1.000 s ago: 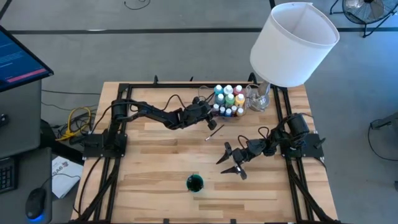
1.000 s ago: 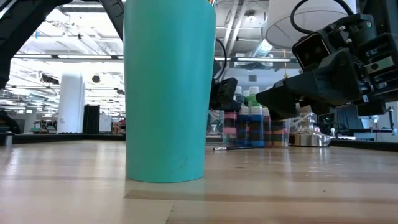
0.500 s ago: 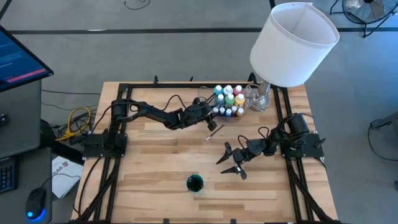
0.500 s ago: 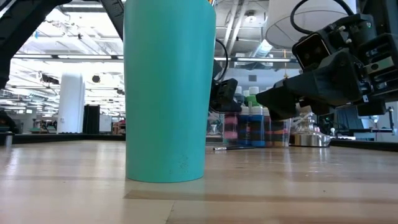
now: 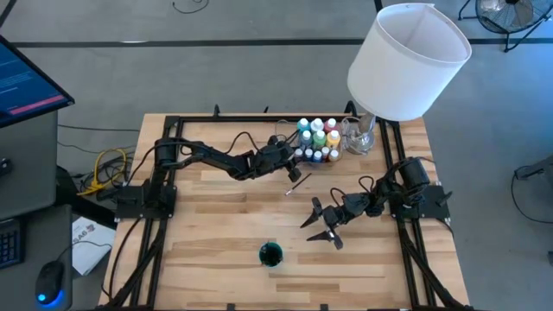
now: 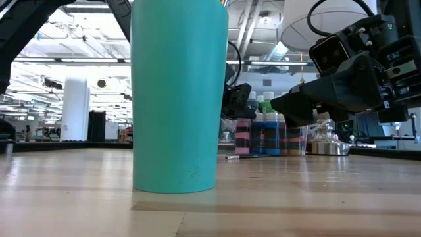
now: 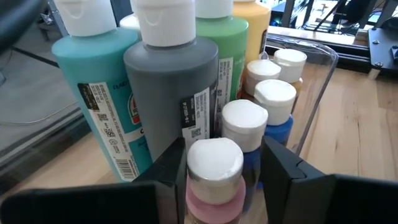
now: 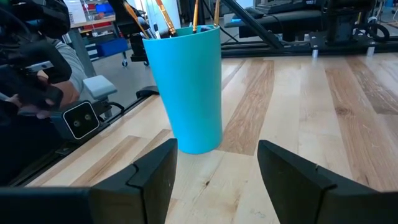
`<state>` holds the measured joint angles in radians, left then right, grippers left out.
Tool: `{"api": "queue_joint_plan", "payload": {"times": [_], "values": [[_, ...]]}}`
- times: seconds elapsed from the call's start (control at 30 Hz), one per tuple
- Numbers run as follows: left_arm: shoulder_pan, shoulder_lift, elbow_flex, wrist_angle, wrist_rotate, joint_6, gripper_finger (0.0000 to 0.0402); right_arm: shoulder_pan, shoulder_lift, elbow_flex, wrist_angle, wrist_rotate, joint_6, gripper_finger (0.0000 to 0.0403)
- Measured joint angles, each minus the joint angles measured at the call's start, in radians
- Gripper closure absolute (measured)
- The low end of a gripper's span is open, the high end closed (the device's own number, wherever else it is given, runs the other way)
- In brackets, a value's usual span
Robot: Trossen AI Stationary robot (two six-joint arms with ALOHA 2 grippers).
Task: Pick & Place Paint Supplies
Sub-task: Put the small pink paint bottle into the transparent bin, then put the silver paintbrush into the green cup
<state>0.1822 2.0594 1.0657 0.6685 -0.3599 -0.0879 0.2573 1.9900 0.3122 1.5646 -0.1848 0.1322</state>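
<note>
While right waits, pink bottle (image 7: 214, 177) sits between left jaws.

floor (image 5: 216, 78): grey, dark line across it | table (image 5: 216, 216): pale wood planks, black frame rails | monitor (image 5: 22, 82): lit blue screen, beside table | white lampshade (image 5: 408, 60): big, over table corner | fan (image 5: 510, 13): on floor | room beyond: open hall, ceiling light strips, white cylinder (image 6: 74, 108)
</note>
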Motion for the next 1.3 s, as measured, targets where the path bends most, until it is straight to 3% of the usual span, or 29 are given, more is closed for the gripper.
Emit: {"api": "queue_joint_plan", "payload": {"times": [0.7,0.97,1.3], "values": [[-0.004,-0.026,-0.005,-0.011,-0.008,0.056,0.0301,-0.004,0.000,0.000,-0.011,0.000,0.007,0.0187],[-0.015,-0.045,-0.002,0.007,-0.010,0.108,0.0261,-0.005,0.000,0.000,-0.011,0.001,0.011,0.0187],[-0.046,-0.169,-0.002,-0.036,-0.006,0.161,0.0232,-0.005,0.000,0.000,-0.005,0.001,0.016,0.0187]]}}
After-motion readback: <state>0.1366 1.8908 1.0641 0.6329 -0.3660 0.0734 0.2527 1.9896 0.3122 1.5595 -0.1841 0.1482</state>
